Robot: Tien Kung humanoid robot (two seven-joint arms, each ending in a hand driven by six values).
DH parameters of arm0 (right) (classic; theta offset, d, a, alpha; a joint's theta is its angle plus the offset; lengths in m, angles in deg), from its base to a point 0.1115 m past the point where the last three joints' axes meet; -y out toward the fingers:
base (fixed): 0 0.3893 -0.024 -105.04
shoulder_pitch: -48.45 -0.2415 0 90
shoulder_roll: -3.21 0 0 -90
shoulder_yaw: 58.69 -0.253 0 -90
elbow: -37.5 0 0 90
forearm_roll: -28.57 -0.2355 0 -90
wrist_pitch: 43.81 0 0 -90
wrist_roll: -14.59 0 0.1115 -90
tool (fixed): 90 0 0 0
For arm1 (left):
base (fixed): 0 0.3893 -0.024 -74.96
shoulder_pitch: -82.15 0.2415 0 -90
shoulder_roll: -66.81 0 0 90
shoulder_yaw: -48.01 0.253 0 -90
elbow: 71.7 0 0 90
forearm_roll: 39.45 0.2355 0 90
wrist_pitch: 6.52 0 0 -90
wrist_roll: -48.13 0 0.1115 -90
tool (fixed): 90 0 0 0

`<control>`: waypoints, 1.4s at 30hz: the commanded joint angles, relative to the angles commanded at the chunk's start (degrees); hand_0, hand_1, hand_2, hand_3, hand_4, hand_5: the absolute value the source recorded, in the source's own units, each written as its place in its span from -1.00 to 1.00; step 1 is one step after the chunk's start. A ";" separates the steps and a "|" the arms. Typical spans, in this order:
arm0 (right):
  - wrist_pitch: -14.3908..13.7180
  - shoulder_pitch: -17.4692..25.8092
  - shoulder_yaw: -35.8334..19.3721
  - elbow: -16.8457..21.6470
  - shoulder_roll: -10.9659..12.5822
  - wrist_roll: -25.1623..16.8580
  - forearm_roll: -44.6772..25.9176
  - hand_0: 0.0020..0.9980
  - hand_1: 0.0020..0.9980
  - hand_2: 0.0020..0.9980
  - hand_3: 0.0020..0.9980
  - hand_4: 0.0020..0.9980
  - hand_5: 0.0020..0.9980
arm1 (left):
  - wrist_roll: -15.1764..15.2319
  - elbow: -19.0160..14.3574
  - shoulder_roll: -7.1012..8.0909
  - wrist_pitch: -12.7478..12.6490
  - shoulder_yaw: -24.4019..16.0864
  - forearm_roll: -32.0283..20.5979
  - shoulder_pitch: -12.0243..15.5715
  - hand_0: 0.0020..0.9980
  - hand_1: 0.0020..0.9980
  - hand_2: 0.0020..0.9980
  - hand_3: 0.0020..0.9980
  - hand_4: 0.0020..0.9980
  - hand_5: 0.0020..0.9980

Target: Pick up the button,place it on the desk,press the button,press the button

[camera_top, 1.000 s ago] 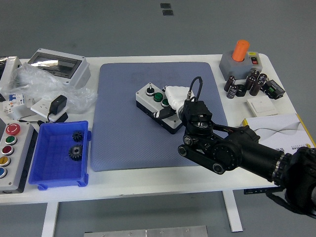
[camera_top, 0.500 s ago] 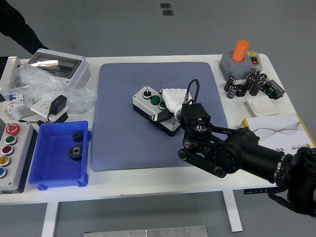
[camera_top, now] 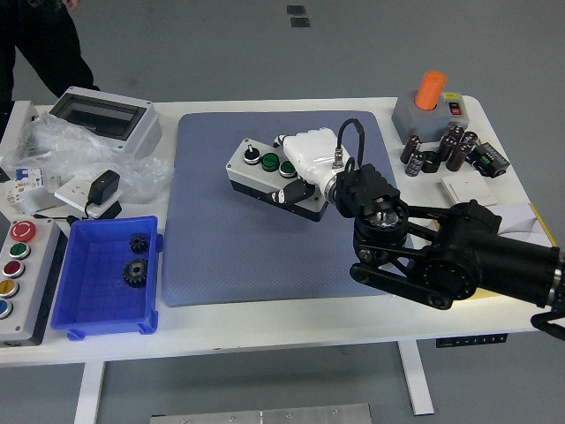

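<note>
The button box lies on the blue mat in the middle of the frame. Its long side runs from upper left to lower right. The right hand has white fingers curled around the box's right end, holding it.

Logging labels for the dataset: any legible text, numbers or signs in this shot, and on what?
No text here can be read.
Box with the orange knob: a small yellow label, blurred.
Breaker by the plastic wrap: print too small.
White booklet: only curved lines, no words.
Button box in the right hand: no visible lettering.
</note>
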 joint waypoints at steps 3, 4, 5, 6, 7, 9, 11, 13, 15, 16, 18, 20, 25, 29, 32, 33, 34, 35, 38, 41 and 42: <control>-3.85 -0.76 3.47 0.58 1.90 -3.92 -1.16 -0.58 -0.25 -0.20 -0.14 -0.63 -1.00 | 0.04 0.00 0.03 -0.04 0.14 -0.15 -0.07 0.35 0.35 0.24 0.31 0.55 -0.50; -5.07 -0.79 4.29 0.59 2.40 -5.17 -1.70 -0.58 -0.25 -0.20 -0.14 -0.63 -1.00 | 0.05 0.00 0.04 -0.02 0.21 -0.19 -0.10 0.35 0.35 0.24 0.31 0.55 -0.50; -6.63 -0.74 5.10 0.56 3.03 -6.76 -2.42 -0.58 -0.25 -0.20 -0.14 -0.63 -1.00 | 0.04 0.00 0.04 0.00 0.27 -0.19 -0.16 0.35 0.35 0.24 0.31 0.55 -0.50; -7.92 -0.67 5.63 0.51 3.47 -8.07 -2.95 -0.58 -0.25 -0.20 -0.14 -0.63 -1.00 | 0.03 0.00 0.05 0.02 0.32 -0.18 -0.23 0.35 0.35 0.24 0.31 0.55 -0.50; -9.40 -0.54 6.18 0.45 3.92 -9.57 -3.47 -0.53 -0.23 -0.18 -0.19 -0.77 -1.00 | 0.02 0.00 0.07 0.05 0.37 -0.15 -0.31 0.35 0.36 0.23 0.31 0.55 -0.49; -12.08 0.02 6.74 0.01 4.74 -12.46 -3.94 -0.53 -0.23 -0.18 -0.19 -0.77 -1.00 | 0.01 0.00 0.12 0.10 0.41 0.01 -0.51 0.35 0.36 0.23 0.31 0.55 -0.49; -15.04 1.07 6.67 -0.83 5.55 -15.76 -3.80 -0.53 -0.23 -0.18 -0.19 -0.77 -1.00 | 0.05 0.00 0.17 0.17 0.52 0.11 -0.78 0.35 0.36 0.23 0.31 0.55 -0.49; -16.66 1.88 6.30 -1.51 6.02 -18.01 -3.84 -0.50 -0.21 -0.18 -0.22 -0.82 -1.00 | 0.09 0.00 0.22 0.19 0.65 0.12 -0.93 0.35 0.36 0.23 0.31 0.55 -0.49; -18.08 2.65 6.06 -2.01 6.43 -20.39 -4.33 -0.50 -0.21 -0.18 -0.22 -0.82 -1.00 | 0.10 0.00 0.26 0.19 0.85 0.05 -1.00 0.35 0.36 0.23 0.31 0.55 -0.49; -19.03 3.06 6.09 -2.16 6.62 -21.67 -4.71 -0.50 -0.21 -0.18 -0.22 -0.82 -1.00 | 0.09 0.00 0.29 0.19 0.98 -0.03 -1.02 0.35 0.36 0.23 0.31 0.55 -0.49; -20.88 3.75 6.29 -2.29 6.77 -23.82 -5.17 -0.50 -0.21 -0.18 -0.22 -0.82 -1.00 | 0.05 0.00 0.31 0.21 1.13 -0.04 -1.06 0.35 0.36 0.23 0.31 0.55 -0.49; -22.14 4.55 6.32 -2.44 6.58 -25.15 -4.90 -0.39 -0.18 -0.17 -0.22 -0.82 -1.00 | 0.03 0.00 0.30 0.26 1.28 -0.03 -1.17 0.35 0.36 0.24 0.31 0.55 -0.49; -23.23 6.49 6.02 -3.30 5.66 -25.61 -3.11 -0.33 -0.16 -0.17 -0.22 -0.83 -1.00 | 0.10 0.00 0.24 0.45 1.55 0.05 -1.62 0.35 0.36 0.24 0.31 0.55 -0.48; -22.83 6.84 6.20 -4.46 5.40 -25.32 -0.59 -0.33 -0.16 -0.17 -0.22 -0.83 -1.00 | 0.06 0.00 0.28 0.59 1.77 0.09 -1.87 0.35 0.36 0.24 0.31 0.55 -0.48; -22.46 6.74 6.24 -5.16 5.39 -25.69 -0.17 -0.28 -0.13 -0.17 -0.22 -0.83 -1.00 | 0.06 0.00 0.43 0.58 1.96 -0.06 -2.01 0.34 0.36 0.24 0.31 0.54 -0.46; -22.49 6.72 6.30 -5.37 5.32 -25.90 -0.48 -0.28 -0.13 -0.17 -0.22 -0.83 -1.00 | 0.04 0.00 0.47 0.57 2.00 -0.09 -2.04 0.34 0.36 0.24 0.31 0.54 -0.46; -22.52 6.72 6.31 -5.53 5.26 -26.20 -1.08 -0.28 -0.13 -0.17 -0.22 -0.83 -1.00 | 0.03 0.00 0.50 0.56 2.02 -0.09 -2.07 0.34 0.36 0.24 0.31 0.54 -0.46; -22.58 6.73 6.31 -5.62 5.23 -26.46 -1.64 -0.28 -0.13 -0.17 -0.22 -0.83 -1.00 | 0.04 0.00 0.52 0.55 2.04 -0.10 -2.09 0.34 0.36 0.24 0.31 0.54 -0.46; -22.65 6.75 6.36 -5.85 5.13 -26.77 -2.82 -0.26 -0.13 -0.17 -0.22 -0.84 -1.00 | 0.04 0.00 0.54 0.53 2.02 -0.07 -2.14 0.34 0.36 0.24 0.30 0.54 -0.45; -22.56 6.68 6.55 -6.20 4.97 -26.49 -2.98 -0.26 -0.13 -0.17 -0.22 -0.84 -1.00 | 0.05 0.00 0.52 0.53 1.90 0.06 -2.21 0.34 0.36 0.24 0.30 0.54 -0.45; -22.51 6.64 6.63 -6.34 4.91 -26.35 -2.86 -0.26 -0.13 -0.17 -0.22 -0.84 -1.00 | 0.06 0.00 0.52 0.53 1.85 0.12 -2.25 0.34 0.36 0.24 0.30 0.54 -0.45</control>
